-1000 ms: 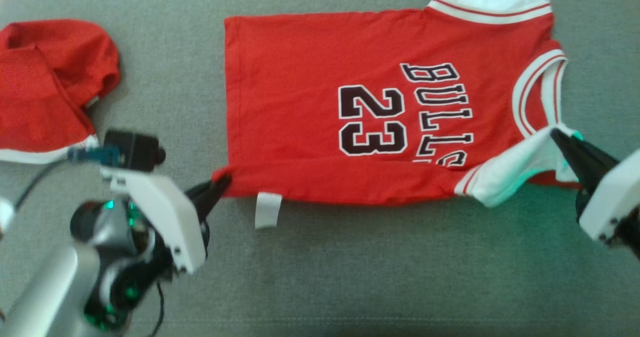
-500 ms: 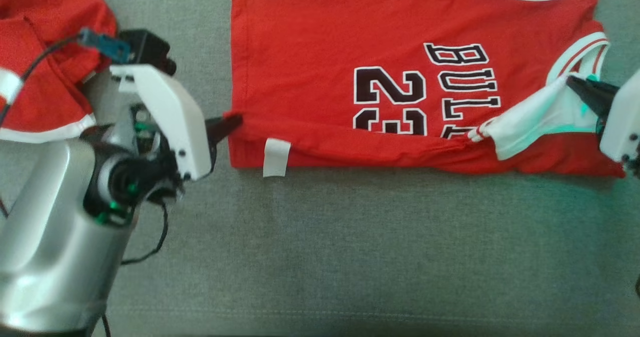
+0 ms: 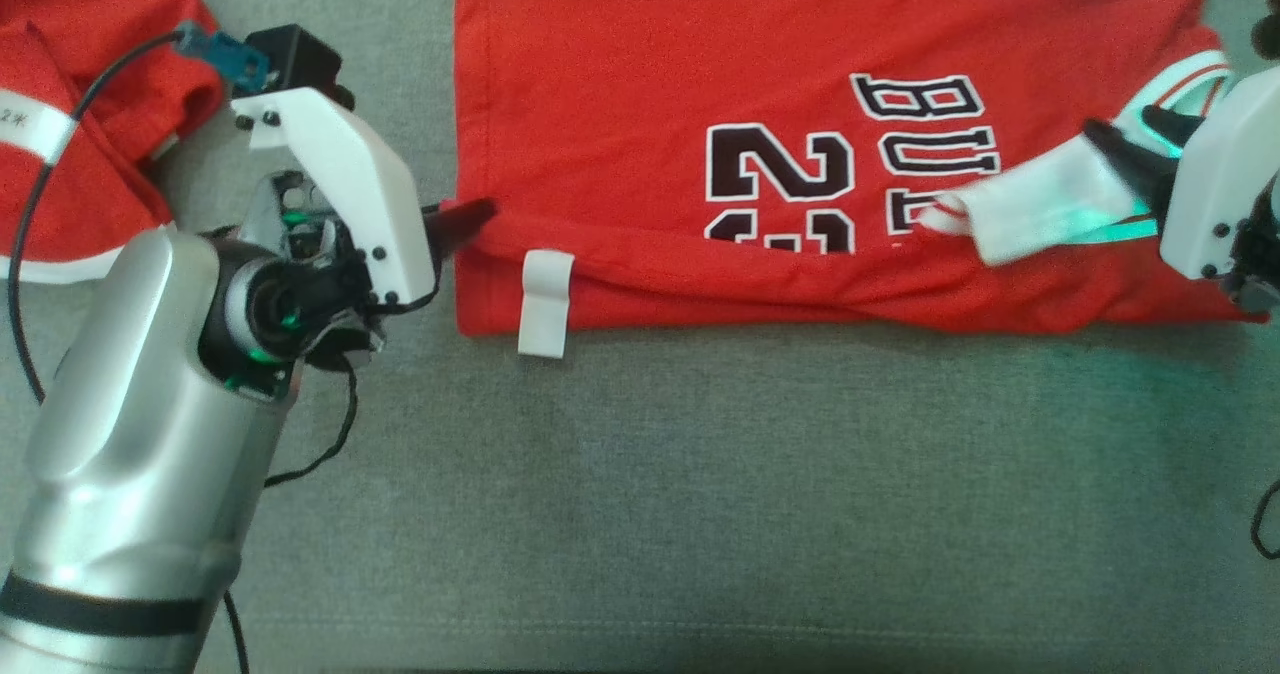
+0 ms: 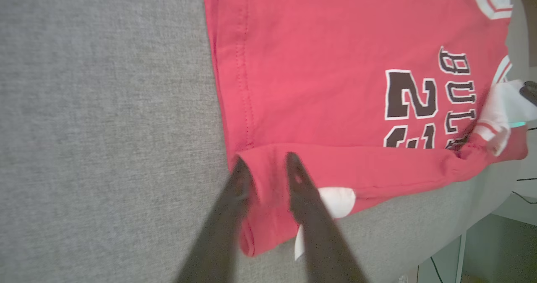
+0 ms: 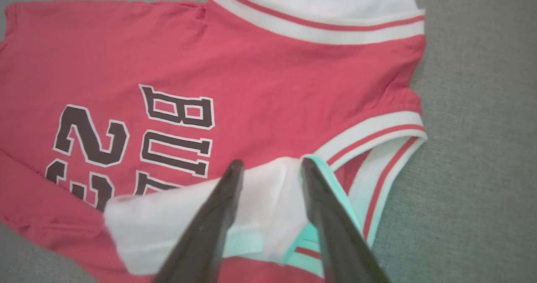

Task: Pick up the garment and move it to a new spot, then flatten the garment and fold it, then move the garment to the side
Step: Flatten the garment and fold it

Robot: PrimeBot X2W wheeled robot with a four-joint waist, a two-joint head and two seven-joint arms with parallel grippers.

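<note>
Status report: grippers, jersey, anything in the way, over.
Left gripper open, astride the folded hem corner. Right gripper open, astride the white sleeve. Jersey: near edge folded over. Second red garment lies apart, left.

The red jersey (image 3: 620, 104) with white trim lies flat, its near long edge folded over its black lettering.

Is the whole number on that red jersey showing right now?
No: the near side of the jersey is folded over, hiding half of the 3, so only the 2 reads whole.

Jersey (image 3: 650, 84) top cut by frame edge; number (image 3: 780, 189) half hidden under fold (image 3: 700, 274)
</note>
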